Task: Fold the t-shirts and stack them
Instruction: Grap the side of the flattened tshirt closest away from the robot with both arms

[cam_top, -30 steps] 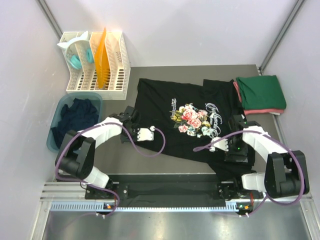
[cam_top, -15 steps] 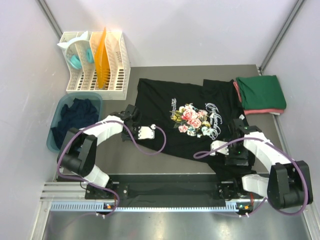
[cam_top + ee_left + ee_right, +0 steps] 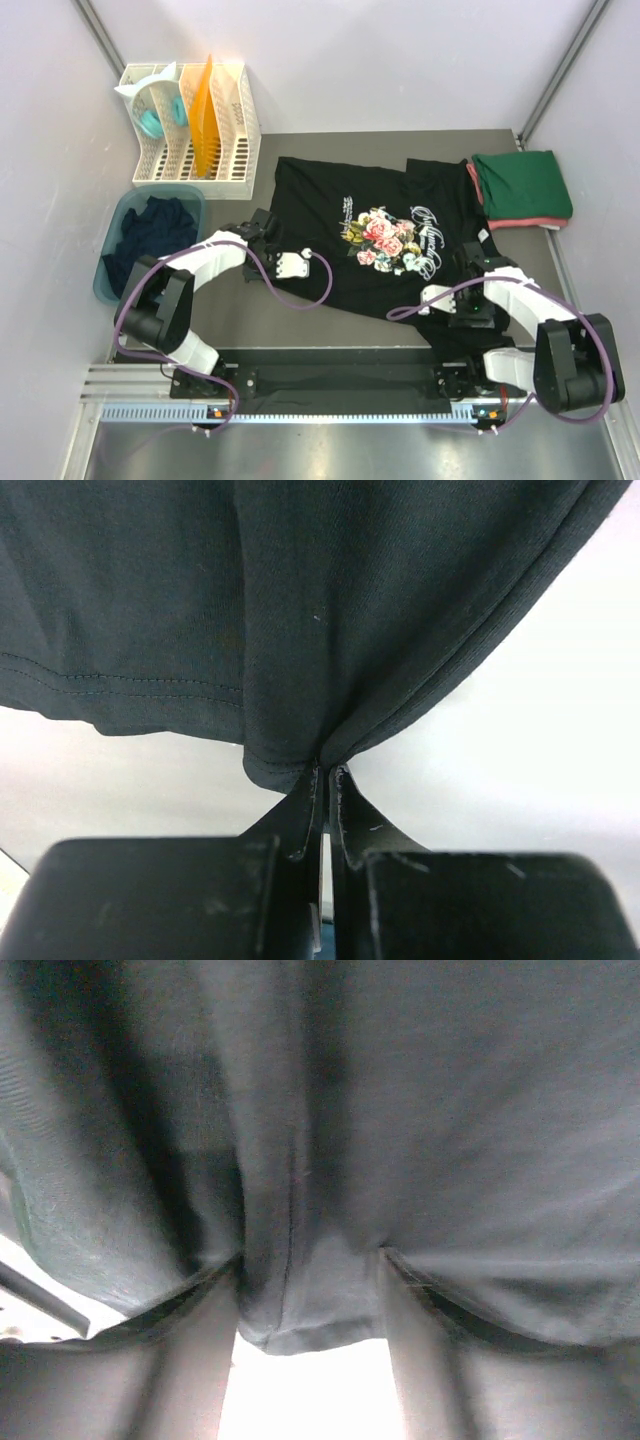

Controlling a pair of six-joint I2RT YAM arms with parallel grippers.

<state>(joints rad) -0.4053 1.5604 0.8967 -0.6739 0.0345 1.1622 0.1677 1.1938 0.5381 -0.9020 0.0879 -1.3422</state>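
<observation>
Spread out flat in the middle of the table (image 3: 225, 320): the black t-shirt (image 3: 320, 200), flower picture facing up. Pinched tight at its left edge by the left gripper (image 3: 325, 772), fingers squeezed together on a small fold of the hem. About to be grabbed at its right side by the right gripper (image 3: 310, 1295), with a thick bunch of cloth between the closing fingers. Already folded and piled at the far right corner: a dark green t-shirt (image 3: 522, 180) on top of a pinkish-red t-shirt (image 3: 525, 222). Waiting in the teal tub (image 3: 110, 275): more dark cloth (image 3: 150, 235). Probably very light, soft and floppy, so likely to sag and crumple if lifted from one spot only. Best to hold by the edges or seams, both sides at once, and to lift evenly.
</observation>
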